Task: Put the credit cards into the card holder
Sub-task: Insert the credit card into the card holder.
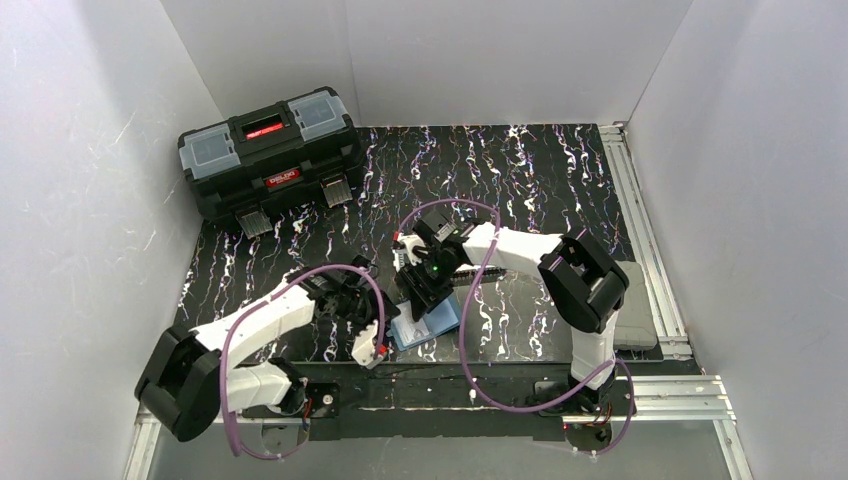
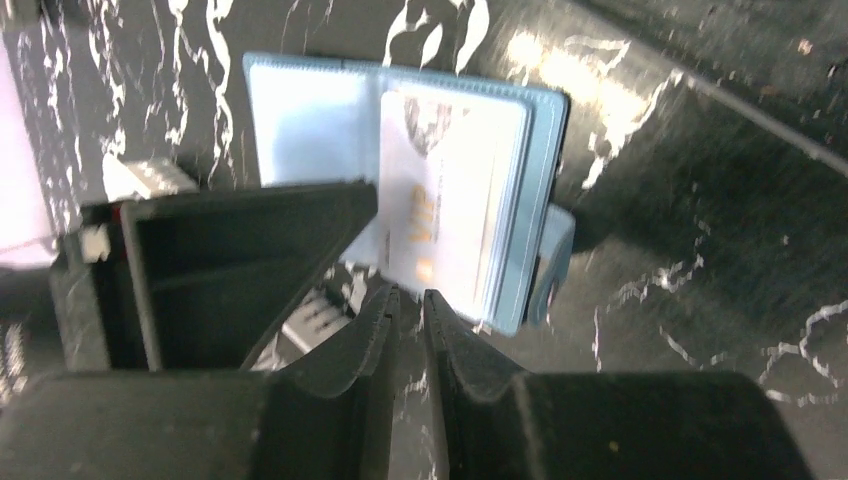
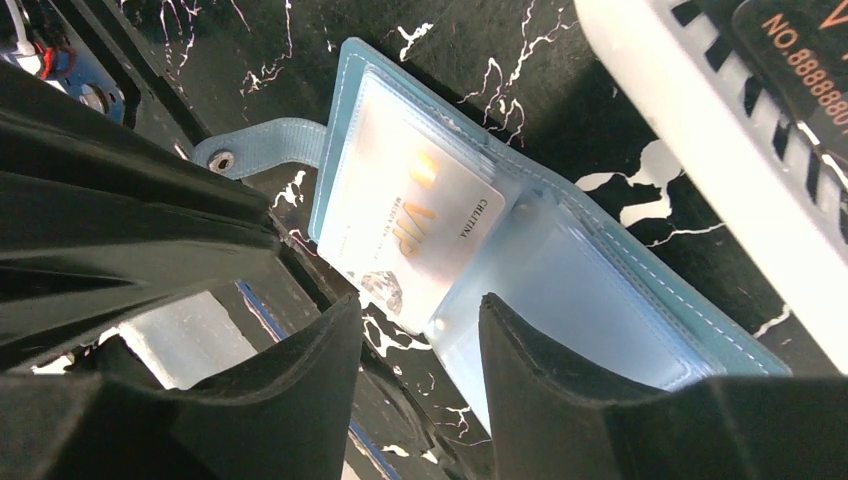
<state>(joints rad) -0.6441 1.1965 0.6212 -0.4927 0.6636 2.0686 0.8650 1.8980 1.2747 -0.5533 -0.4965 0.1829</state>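
The teal-blue card holder [image 1: 428, 325] lies open on the black marbled table, between my two grippers. A pale credit card [image 2: 440, 215] printed "VIP" sits in one clear sleeve [image 3: 410, 230], its near end poking out. My left gripper [image 2: 408, 296] hovers right at that end, jaws a narrow slit apart with only table showing between them. The right gripper [image 3: 420, 310] is open above the holder's [image 3: 610, 300] edge, one finger [image 3: 520, 360] over an empty sleeve. A black credit card [image 3: 800, 40] with orange print lies in the white basket. The orange card is out of view.
The white mesh basket [image 3: 700, 120] sits just behind the holder, under the right arm's gripper. A black toolbox [image 1: 270, 160] stands at the back left. White walls enclose the table; a metal rail [image 1: 640, 210] runs along its right edge.
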